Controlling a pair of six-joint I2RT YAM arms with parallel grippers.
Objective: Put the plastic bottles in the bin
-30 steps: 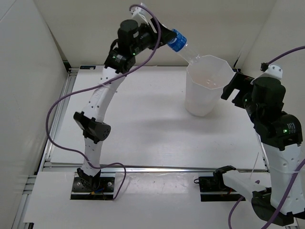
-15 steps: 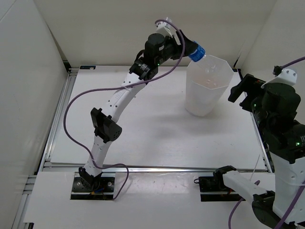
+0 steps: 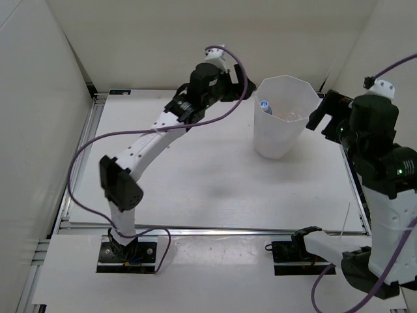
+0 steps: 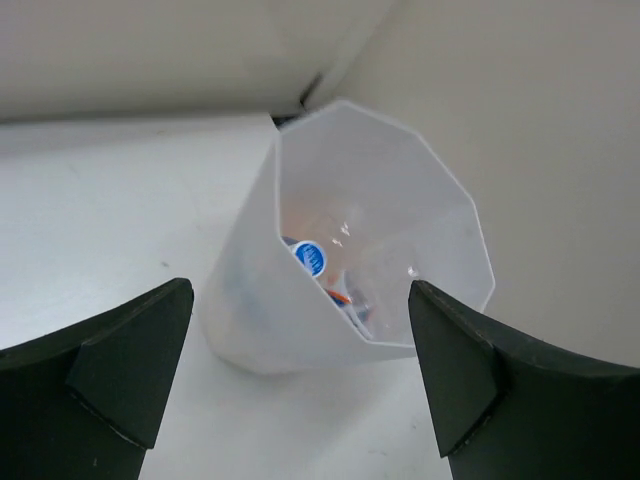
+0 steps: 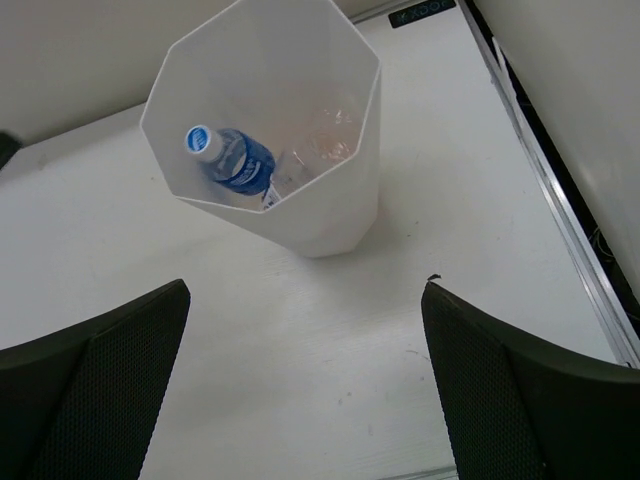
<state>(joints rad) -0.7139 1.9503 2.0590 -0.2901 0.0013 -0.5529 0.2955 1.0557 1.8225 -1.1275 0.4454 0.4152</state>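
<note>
Overhead: a purple cable (image 3: 69,182) loops over the white table (image 3: 208,182); the translucent faceted bin (image 3: 277,140) stands between both arms. Left wrist: left gripper (image 4: 300,370) spread, empty. Right wrist: right gripper (image 5: 300,390) likewise; blue-labelled bottle (image 5: 235,160) leans inside bin.

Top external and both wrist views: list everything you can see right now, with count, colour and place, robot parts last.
bin: one, white translucent, upright on the far right of the table.
bottle: one, clear with blue label, inside the bin, leaning on its wall, cap up.
further bottles: count unclear, orange and clear, deeper in the bin.
table: one, white, under everything.
cables: two, purple, one along each arm.
left gripper: open, empty, left of the bin.
right gripper: open, empty, right of the bin.
</note>
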